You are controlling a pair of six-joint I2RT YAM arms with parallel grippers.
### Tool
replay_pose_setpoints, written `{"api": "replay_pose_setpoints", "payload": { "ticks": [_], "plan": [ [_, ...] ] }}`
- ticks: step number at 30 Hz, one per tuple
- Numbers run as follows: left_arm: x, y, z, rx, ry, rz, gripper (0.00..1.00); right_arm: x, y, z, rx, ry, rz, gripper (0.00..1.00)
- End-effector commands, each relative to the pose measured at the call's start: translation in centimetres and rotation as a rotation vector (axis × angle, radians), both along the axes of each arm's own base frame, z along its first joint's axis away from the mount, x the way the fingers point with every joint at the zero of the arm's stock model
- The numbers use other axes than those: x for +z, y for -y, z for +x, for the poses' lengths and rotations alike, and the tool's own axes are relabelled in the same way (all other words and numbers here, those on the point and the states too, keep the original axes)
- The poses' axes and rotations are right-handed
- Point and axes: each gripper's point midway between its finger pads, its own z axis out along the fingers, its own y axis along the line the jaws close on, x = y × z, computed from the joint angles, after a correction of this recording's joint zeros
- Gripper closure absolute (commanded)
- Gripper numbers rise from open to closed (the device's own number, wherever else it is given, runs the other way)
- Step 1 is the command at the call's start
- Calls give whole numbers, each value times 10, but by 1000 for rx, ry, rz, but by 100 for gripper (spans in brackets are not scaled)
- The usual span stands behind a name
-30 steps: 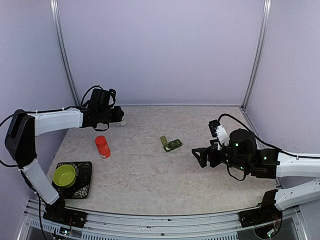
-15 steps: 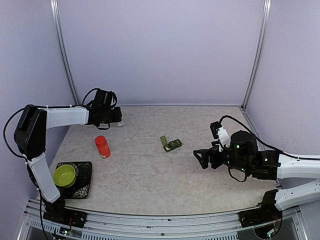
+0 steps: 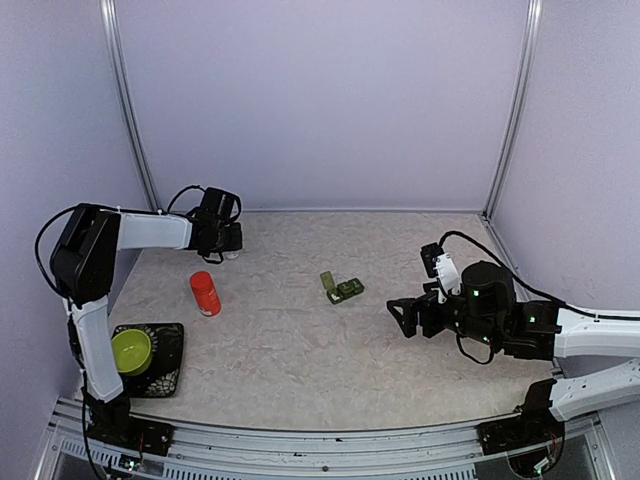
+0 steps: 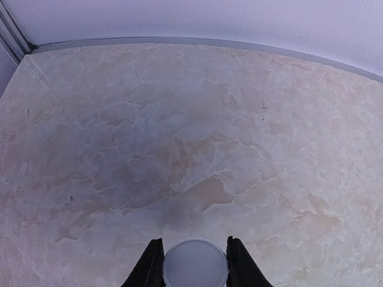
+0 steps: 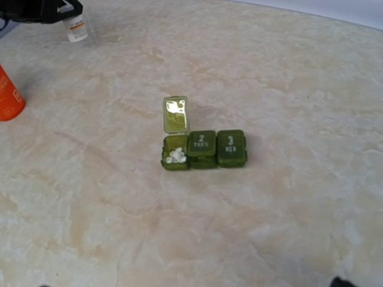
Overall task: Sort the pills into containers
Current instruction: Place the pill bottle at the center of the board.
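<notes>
Folding its elbow inward since a second ago, the left arm (image 3: 150,232) is lowering the left end effector (image 4: 194,248) toward the worktop. Nearest, the right end effector (image 3: 399,317) is hovering released, jaws spread. Beyond, the containers (image 5: 203,149) are sitting on the worktop (image 3: 300,340), one lid (image 5: 175,113) up, pills (image 5: 175,156) lying in that cell. Farthest, upper left, the left one is clenching a small white bottle (image 5: 76,27).

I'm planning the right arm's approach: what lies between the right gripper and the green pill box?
Nothing. Only bare marbled tabletop separates the right gripper from the green pill box, as the top view shows; the right wrist view agrees.
</notes>
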Motion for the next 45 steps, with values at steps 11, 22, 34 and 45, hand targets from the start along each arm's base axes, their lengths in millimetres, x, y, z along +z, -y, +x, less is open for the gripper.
{"api": "replay_pose_setpoints", "payload": {
  "ticks": [11,22,34,45],
  "plan": [
    [-28,-27,16,122,10,96,75,-1,5,2,-23,-6,6,0],
    [-22,-24,12,112,12,71,48,-3,1,5,-20,-8,-2,0],
    [46,26,1,-57,112,-105,9,3,-22,35,69,-74,19,0],
    [34,123,-28,-373,91,-288,1,-39,-41,110,142,-310,54,0]
  ]
}}
